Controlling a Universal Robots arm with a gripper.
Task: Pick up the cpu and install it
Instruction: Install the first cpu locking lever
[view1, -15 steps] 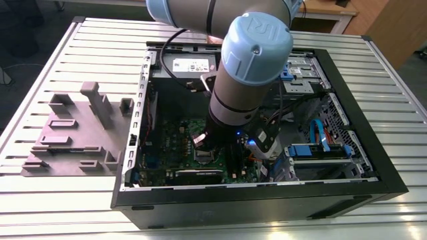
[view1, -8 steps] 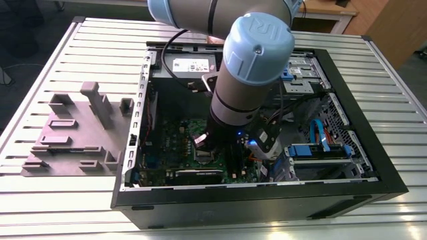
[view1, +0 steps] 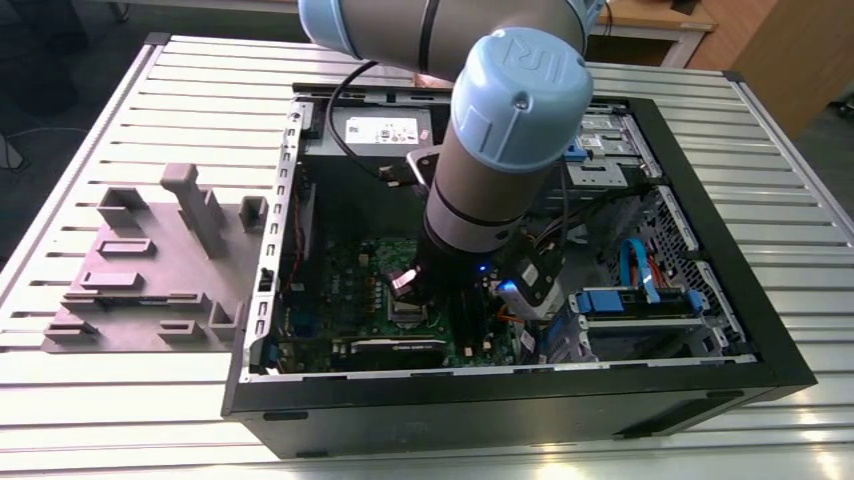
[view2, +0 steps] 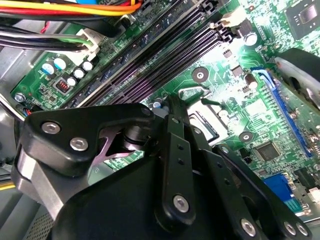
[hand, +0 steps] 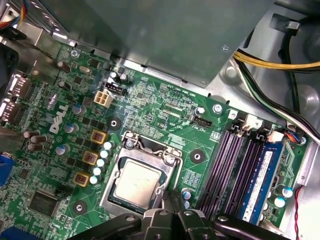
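Silver-grey cpu (hand: 136, 184) lies flat in its socket frame (hand: 142, 176).

Arm (view1: 501, 140): fat silver-grey tube segments, pale blue round joint caps, one cap with raised lettering and small screw holes. Dark band rings tube near lower end. Black wrist section below, small blue light glowing on it. Black cable runs along arm's upper part.

Claw (view2: 170, 165): matte black linkage bars and plates, rounded edges, silver round-head screws at pivots, row of small holes down central bar. Purplish-silver metal part shows between links in second wrist view.
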